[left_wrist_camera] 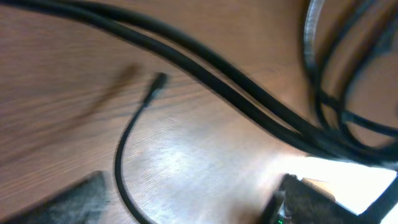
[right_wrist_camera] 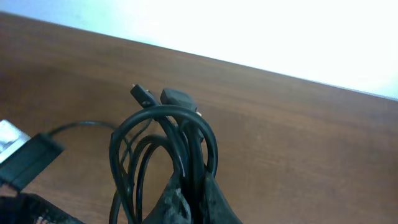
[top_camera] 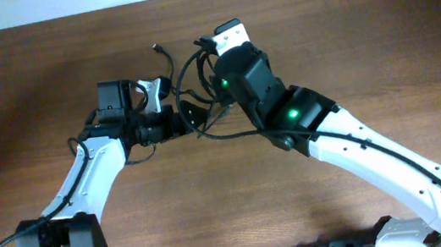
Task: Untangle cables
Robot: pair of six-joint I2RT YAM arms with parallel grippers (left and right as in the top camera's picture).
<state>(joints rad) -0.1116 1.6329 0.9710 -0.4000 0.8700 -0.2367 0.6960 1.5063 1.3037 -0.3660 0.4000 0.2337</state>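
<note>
Cables [right_wrist_camera: 163,134] looped, pinched by right end effector [right_wrist_camera: 194,188], plug ends [right_wrist_camera: 176,96] above it. Left end effector [top_camera: 188,114] grip cannot be told.

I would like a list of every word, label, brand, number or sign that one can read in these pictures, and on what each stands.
None can be read. No word, number or brand shows on the cables, the table, the left arm or the right arm. The right arm has green lights, plain dots and not signs. The left wrist view is blurred; small print there would be lost.
</note>
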